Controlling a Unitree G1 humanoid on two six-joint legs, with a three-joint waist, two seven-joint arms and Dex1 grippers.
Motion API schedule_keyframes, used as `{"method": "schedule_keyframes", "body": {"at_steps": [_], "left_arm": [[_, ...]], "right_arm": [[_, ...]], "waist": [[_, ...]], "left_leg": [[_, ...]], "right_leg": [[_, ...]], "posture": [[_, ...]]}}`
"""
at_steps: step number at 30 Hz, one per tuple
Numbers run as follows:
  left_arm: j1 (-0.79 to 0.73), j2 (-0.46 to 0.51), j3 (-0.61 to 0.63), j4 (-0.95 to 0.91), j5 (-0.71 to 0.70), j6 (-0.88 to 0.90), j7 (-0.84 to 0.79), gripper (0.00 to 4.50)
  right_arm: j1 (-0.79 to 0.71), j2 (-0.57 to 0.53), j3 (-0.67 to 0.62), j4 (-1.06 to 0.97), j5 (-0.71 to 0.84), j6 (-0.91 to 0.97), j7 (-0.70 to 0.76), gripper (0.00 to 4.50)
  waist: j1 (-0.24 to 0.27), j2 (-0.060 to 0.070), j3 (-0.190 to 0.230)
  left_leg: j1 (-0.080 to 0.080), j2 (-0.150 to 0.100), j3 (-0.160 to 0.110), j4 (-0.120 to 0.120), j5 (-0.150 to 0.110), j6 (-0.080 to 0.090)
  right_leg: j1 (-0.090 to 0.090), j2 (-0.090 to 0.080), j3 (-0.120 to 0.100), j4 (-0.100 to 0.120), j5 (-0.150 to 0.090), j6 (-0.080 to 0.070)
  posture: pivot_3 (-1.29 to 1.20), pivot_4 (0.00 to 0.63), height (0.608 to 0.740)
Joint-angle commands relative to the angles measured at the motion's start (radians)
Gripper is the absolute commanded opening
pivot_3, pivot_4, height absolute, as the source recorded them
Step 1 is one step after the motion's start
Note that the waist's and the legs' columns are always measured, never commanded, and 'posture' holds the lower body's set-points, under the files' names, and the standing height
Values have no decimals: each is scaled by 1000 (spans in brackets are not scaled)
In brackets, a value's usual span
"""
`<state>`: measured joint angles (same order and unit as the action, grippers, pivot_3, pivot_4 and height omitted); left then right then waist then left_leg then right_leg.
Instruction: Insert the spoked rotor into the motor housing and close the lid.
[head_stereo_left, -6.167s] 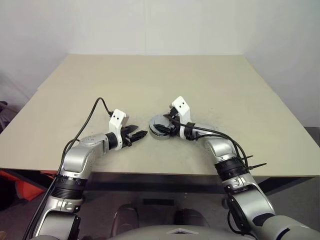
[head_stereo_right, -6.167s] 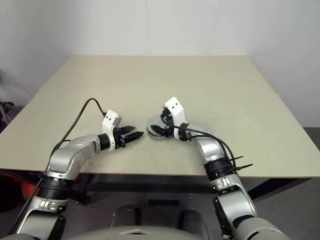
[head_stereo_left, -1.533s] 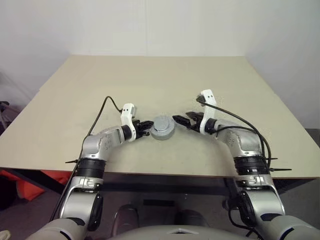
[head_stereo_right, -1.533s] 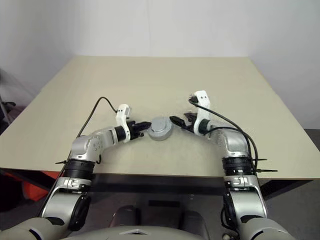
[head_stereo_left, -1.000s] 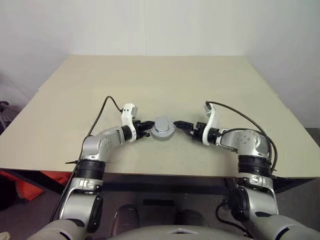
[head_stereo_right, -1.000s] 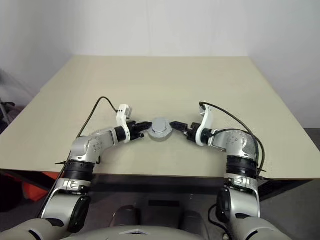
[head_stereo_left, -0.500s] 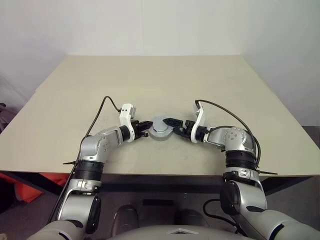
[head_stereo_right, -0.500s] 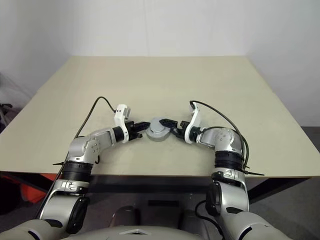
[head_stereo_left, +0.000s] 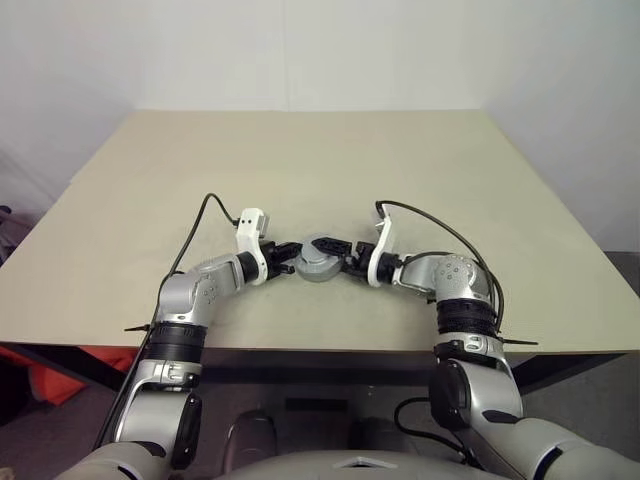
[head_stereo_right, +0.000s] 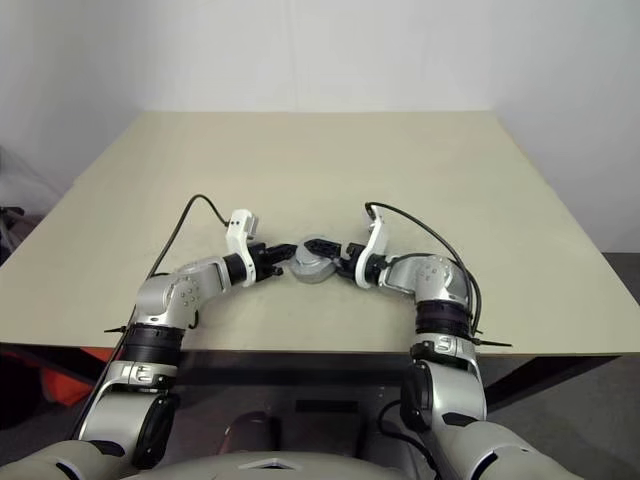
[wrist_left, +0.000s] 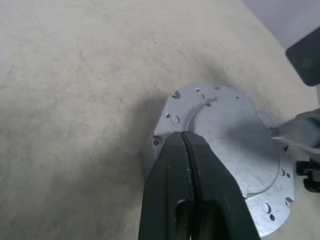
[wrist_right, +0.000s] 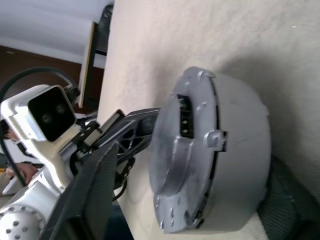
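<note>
The closed housing (head_stereo_left: 318, 262) sat on the table (head_stereo_left: 300, 160), likely heavy, rigid, slick; left jaws (wrist_left: 186, 142) shut against its rim, right jaws (head_stereo_left: 335, 254) open astride it.

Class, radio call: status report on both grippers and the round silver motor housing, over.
Left gripper shut, tips against the lidded round silver metal motor housing. Right gripper open, fingers either side of the housing. Nothing in the way on the beige table.
</note>
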<state>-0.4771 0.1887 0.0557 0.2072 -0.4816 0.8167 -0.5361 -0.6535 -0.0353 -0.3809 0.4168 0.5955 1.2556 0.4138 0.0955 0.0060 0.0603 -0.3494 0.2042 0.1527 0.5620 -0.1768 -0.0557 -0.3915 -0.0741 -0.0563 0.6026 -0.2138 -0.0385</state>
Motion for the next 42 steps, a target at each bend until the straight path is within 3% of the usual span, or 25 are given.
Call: {"method": "schedule_keyframes", "body": {"at_steps": [1, 3, 6, 9, 15, 21, 28, 33, 36, 42], "left_arm": [[4, -2, -9, -16, 5, 1, 4, 0], [3, -1, -7, -13, 6, -1, 4, 0], [0, 0, -2, -8, 5, -5, 5, 0], [-4, -1, 7, -3, 3, -10, 9, 0], [-6, -3, 45, 4, -8, -21, 23, 0], [0, -26, 160, -3, -78, -33, 51, 0], [22, -61, 309, -40, -216, 6, 101, 0], [46, -86, 384, -83, -343, 48, 120, 0], [43, -110, 433, -95, -416, 53, 156, 614], [49, -133, 463, -104, -510, 64, 196, 2735]], "right_arm": [[-27, 1, 18, 35, -2, -30, -16, 3255], [-31, -6, 21, 43, -6, -41, -21, 2542], [-37, -11, 18, 55, -5, -54, -30, 2542], [-42, -16, 7, 65, 0, -63, -39, 2141], [-62, -21, -24, 84, 22, -53, -63, 2119], [-134, 6, -197, 162, 132, -51, -158, 2119], [-230, 71, -341, 187, 252, -112, -267, 2119], [-295, 103, -380, 193, 320, -143, -310, 2119], [-309, 110, -363, 185, 339, -136, -319, 2119], [-312, 106, -325, 191, 342, -111, -313, 2119]], "waist": [[0, 0, 0], [0, 0, 0], [1, 1, 0], [1, 1, 0], [1, 1, 0], [2, 1, 0], [1, 1, 1], [2, 1, 1], [3, 1, 1], [4, 0, 1]], "left_leg": [[0, 0, 0, 0, 0, 0], [0, 0, 0, 0, 0, 0], [1, 0, 0, 0, 0, 0], [0, 0, 0, 0, 0, 0], [0, 0, 0, 0, 0, -1], [-2, 0, 0, 0, 1, -1], [-18, 0, 0, 2, 1, -2], [-19, 0, 0, 2, 0, 0], [-19, 0, 0, 2, 0, 0], [-19, 0, 0, 3, 0, 0]], "right_leg": [[0, 0, 0, 0, 0, 0], [0, 0, 0, 0, 0, 0], [1, 0, 0, 0, 0, 0], [0, 0, 0, 0, 0, 0], [0, 0, 0, 1, 0, 0], [-2, 0, 0, 1, 1, -1], [-17, 0, 0, 3, 5, -7], [-18, 0, 0, 3, 4, -8], [-18, 0, 0, 3, 4, -8], [-17, 0, -1, 3, 4, -8]], "posture": [[0, 0, 740], [0, 0, 740], [0, 0, 740], [0, 0, 740], [0, 0, 740], [0, 0, 740], [0, 0, 740], [0, 0, 740], [0, 0, 740], [0, 0, 740]]}}
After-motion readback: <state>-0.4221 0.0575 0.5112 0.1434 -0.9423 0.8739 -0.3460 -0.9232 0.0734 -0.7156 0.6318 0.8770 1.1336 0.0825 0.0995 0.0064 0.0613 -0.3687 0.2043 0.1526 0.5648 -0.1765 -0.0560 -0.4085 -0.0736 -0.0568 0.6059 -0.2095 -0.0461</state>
